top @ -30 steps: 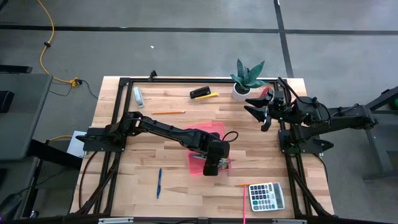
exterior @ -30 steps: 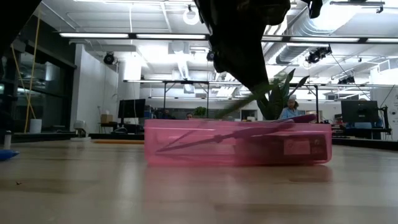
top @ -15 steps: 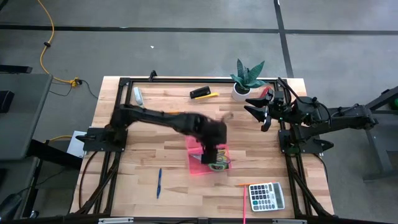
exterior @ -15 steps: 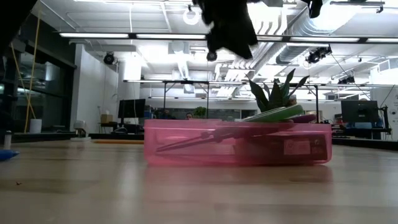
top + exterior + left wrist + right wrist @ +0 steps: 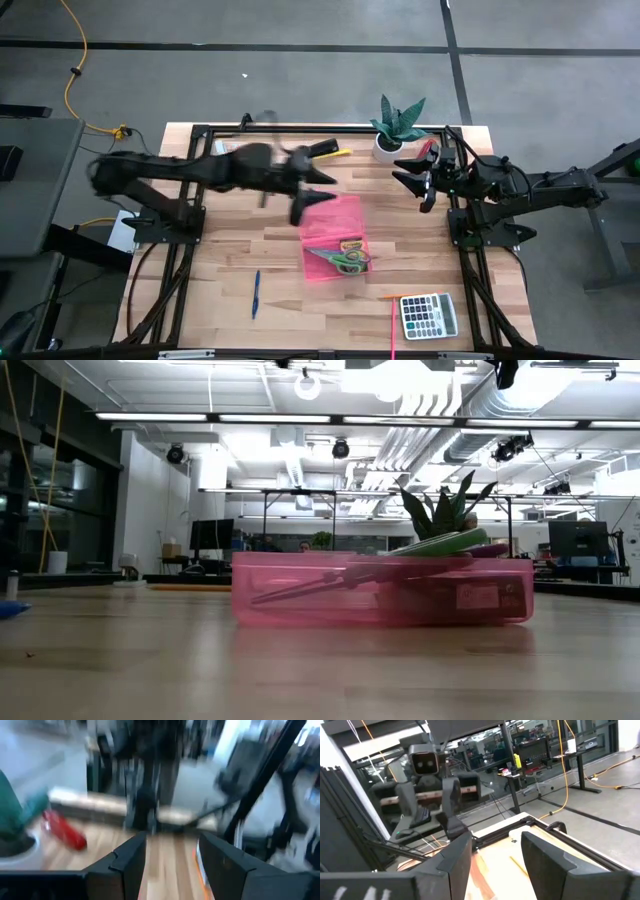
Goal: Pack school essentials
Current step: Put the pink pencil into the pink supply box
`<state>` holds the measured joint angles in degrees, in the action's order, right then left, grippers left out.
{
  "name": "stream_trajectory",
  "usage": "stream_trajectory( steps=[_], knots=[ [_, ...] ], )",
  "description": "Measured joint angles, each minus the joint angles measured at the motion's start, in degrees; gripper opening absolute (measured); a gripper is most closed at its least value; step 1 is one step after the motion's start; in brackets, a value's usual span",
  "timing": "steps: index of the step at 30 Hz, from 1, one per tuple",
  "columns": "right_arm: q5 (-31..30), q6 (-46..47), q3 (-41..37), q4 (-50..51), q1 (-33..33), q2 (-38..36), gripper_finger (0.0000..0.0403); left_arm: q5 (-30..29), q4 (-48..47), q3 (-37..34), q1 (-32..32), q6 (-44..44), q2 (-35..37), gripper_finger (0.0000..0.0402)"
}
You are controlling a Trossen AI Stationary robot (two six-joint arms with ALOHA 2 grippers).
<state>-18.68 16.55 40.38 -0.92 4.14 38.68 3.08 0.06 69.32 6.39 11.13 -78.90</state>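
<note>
The translucent pink tray [image 5: 334, 216] lies mid-table. In it lie green-handled scissors [image 5: 349, 262] and a small crayon box [image 5: 352, 245]. In the low view the green handles [image 5: 440, 543] rest on purple handles [image 5: 484, 549] at the tray's rim [image 5: 300, 558]. A blue pen [image 5: 256, 293] lies near the front left. An orange pencil [image 5: 390, 296] and a red one [image 5: 393, 328] lie near the front right. My left gripper [image 5: 312, 200] [image 5: 170, 855] hangs open and empty above the tray's far left corner, pointing about level. My right gripper [image 5: 418, 175] [image 5: 495, 855] waits open beside the plant.
A potted green plant [image 5: 398, 125] stands at the far right. A black-and-yellow item [image 5: 327, 150] and a pale tube [image 5: 222, 155] lie along the far edge. A calculator [image 5: 428, 315] sits at the near right corner. Bare wood shows left of the tray.
My left gripper has risen out of the tray and swung toward the table's far left, tipping from pointing down to about level. The green-handled scissors, tilted under it a second ago, now lie in the tray with their handles at the rim.
</note>
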Motion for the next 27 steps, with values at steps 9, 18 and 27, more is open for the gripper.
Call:
stream_trajectory(
  steps=[9, 18, 27],
  knots=[
    [0.22, -2.03, 0.0, -0.14, 0.0, 0.0, 0.0165, -5.33, 24.94, -25.19, -0.04, 0.82, 20.99, 0.0172],
    [0.22, -2.05, 0.0, -0.18, 0.0, 0.0, 0.0165, -6.98, 24.51, -29.21, -0.04, 1.14, 28.52, 0.0172],
    [0.23, 0.68, 0.0, -0.2, 0.0, 0.0, 0.0165, -6.8, 23.73, -29.21, -0.04, 1.14, 28.74, 0.0172]
  ],
)
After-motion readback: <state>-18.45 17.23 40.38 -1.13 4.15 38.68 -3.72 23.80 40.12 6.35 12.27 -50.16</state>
